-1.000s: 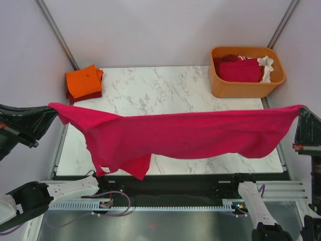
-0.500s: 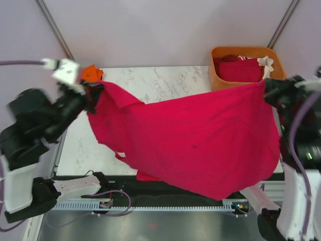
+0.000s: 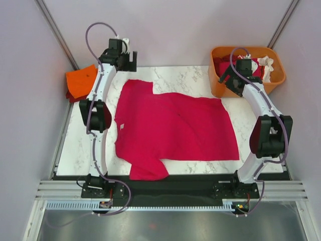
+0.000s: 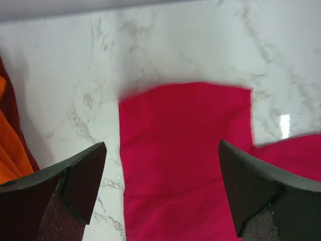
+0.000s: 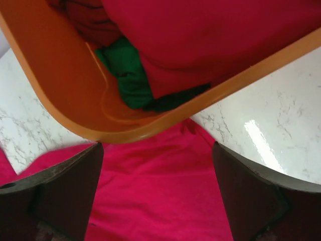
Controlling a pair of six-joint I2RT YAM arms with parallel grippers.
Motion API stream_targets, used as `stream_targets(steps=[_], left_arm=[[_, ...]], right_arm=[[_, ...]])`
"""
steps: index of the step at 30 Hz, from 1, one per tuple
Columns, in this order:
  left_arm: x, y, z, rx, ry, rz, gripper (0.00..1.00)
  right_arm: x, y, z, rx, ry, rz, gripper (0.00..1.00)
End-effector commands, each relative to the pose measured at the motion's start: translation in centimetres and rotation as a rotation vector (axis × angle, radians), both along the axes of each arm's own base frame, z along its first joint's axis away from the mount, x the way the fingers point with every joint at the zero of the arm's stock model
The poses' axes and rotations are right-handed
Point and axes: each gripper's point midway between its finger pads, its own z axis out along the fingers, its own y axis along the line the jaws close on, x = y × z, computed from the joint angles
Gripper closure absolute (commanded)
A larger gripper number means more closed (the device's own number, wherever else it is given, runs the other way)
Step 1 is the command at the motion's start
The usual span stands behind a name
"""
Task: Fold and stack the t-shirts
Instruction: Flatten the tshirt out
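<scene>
A crimson-pink t-shirt (image 3: 175, 128) lies spread flat on the marble table (image 3: 75, 145), one sleeve hanging over the near edge. My left gripper (image 3: 129, 64) hovers open above its far-left sleeve (image 4: 185, 150), holding nothing. My right gripper (image 3: 229, 81) hovers open above the shirt's far-right corner (image 5: 160, 191), right beside the tub, also holding nothing. A folded orange t-shirt (image 3: 83, 80) rests on a folded dark red one (image 3: 74, 96) at the far-left corner. In the left wrist view the orange fold (image 4: 9, 155) shows at the left edge.
An orange plastic tub (image 3: 225, 88) stands at the far-right corner with red (image 3: 239, 70) and white (image 3: 266, 65) cloth inside. The right wrist view shows the tub's rim (image 5: 150, 133) close ahead and green cloth (image 5: 130, 75) in it. Walls close in behind.
Both grippers swung the hanging shirt forward over the table, laid it flat and opened, letting go of it. Both arms now reach toward the far edge.
</scene>
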Motion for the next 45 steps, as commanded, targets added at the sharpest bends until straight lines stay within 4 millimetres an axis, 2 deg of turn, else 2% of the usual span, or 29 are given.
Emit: stream_targets(steps=[1,5,7,8,9,10,12,13,15,16,17,18,19,20,21,23,24,26,27,29,30,34,35,37,39,40,42,43,45], left_arm=[[0.2,0.0,1.5,-0.169,0.008,0.009,0.00],[-1.1,1.3,3.6,-0.161,-0.011,0.047,0.00],[-2.1,2.5,4.2,-0.159,-0.007,0.089,0.00],[-3.2,2.9,6.5,-0.152,-0.041,0.103,0.00],[-3.9,3.2,6.6,-0.146,-0.035,0.109,0.00],[-4.9,3.6,4.4,-0.129,0.023,0.133,0.00],[-7.0,4.1,4.8,-0.124,0.036,0.159,0.01],[-8.5,4.3,2.2,-0.123,0.110,0.181,0.03],[-11.1,4.1,2.7,-0.176,0.130,0.214,0.08],[-13.2,3.6,-0.2,-0.199,0.219,0.211,0.10],[-14.5,3.7,-0.7,-0.196,0.237,0.212,0.12],[-16.7,3.4,1.3,-0.203,0.199,0.195,0.12],[-18.8,3.0,-1.3,-0.242,0.256,0.259,0.16],[-20.3,3.0,-1.0,-0.227,0.237,0.262,0.15],[-22.0,2.9,0.5,-0.204,0.182,0.263,0.15],[-24.6,4.1,-0.4,-0.171,0.187,0.295,0.15],[-25.4,4.3,-0.1,-0.175,0.174,0.295,0.15],[-27.4,4.7,1.4,-0.194,0.118,0.289,0.15],[-29.7,7.2,0.2,-0.090,0.155,0.372,0.12],[-32.0,8.0,2.0,-0.112,0.084,0.390,0.12],[-32.8,8.1,2.0,-0.120,0.074,0.400,0.12],[-36.5,9.9,4.9,-0.159,-0.058,0.469,0.11],[-37.6,10.3,5.9,-0.179,-0.109,0.475,0.11],[-38.7,10.9,7.3,-0.195,-0.179,0.488,0.08],[-40.6,11.6,9.6,-0.238,-0.287,0.505,0.02],[-41.2,11.7,10.3,-0.255,-0.321,0.503,0.00],[-42.8,11.9,11.9,-0.296,-0.416,0.485,0.00],[-43.2,12.0,12.1,-0.302,-0.434,0.481,0.00],[-43.8,12.2,11.6,-0.289,-0.435,0.479,0.00]], right_arm=[[1.2,-1.2,5.4,-0.067,-0.139,-0.043,0.02],[-0.2,-0.6,8.5,-0.099,-0.206,-0.037,0.02],[-1.0,-0.2,8.4,-0.105,-0.201,-0.017,0.02],[-1.7,0.0,9.4,-0.104,-0.224,-0.013,0.02],[-2.3,0.1,8.5,-0.108,-0.204,-0.006,0.02],[-2.8,0.1,8.4,-0.114,-0.202,0.002,0.02],[-4.1,0.1,7.2,-0.121,-0.179,0.013,0.02],[-4.5,0.6,6.5,-0.113,-0.167,0.044,0.02],[-5.5,1.9,4.4,-0.082,-0.138,0.107,0.03],[-6.0,3.6,3.7,-0.050,-0.127,0.179,0.04],[-6.6,4.6,4.0,-0.045,-0.149,0.215,0.04],[-7.9,7.1,2.5,-0.044,-0.126,0.281,0.04],[-8.7,8.6,3.2,-0.040,-0.157,0.325,0.04],[-9.4,10.3,3.2,-0.031,-0.169,0.371,0.05],[-11.1,14.4,2.6,-0.014,-0.164,0.497,0.08],[-13.5,19.6,3.6,0.030,-0.206,0.653,0.11],[-16.6,24.4,3.6,0.052,-0.208,0.790,0.11],[-19.9,28.7,3.3,0.049,-0.205,0.906,0.13],[-22.9,31.8,3.4,0.042,-0.212,0.979,0.13],[-25.8,35.2,1.9,0.037,-0.187,1.055,0.16],[-28.9,37.7,1.6,0.038,-0.187,1.134,0.17],[-34.3,43.2,-3.7,-0.073,-0.094,1.285,0.25],[-35.5,44.7,-3.5,-0.076,-0.105,1.314,0.25],[-36.6,46.3,-6.3,-0.112,-0.053,1.358,0.25],[-37.6,48.6,-6.0,-0.123,-0.065,1.391,0.25],[-37.9,48.9,-8.3,-0.185,-0.020,1.405,0.25],[-38.9,51.1,-7.9,-0.205,-0.035,1.434,0.25],[-39.2,51.2,-10.1,-0.264,0.006,1.444,0.24],[-40.2,53.0,-9.8,-0.276,-0.010,1.466,0.24]])
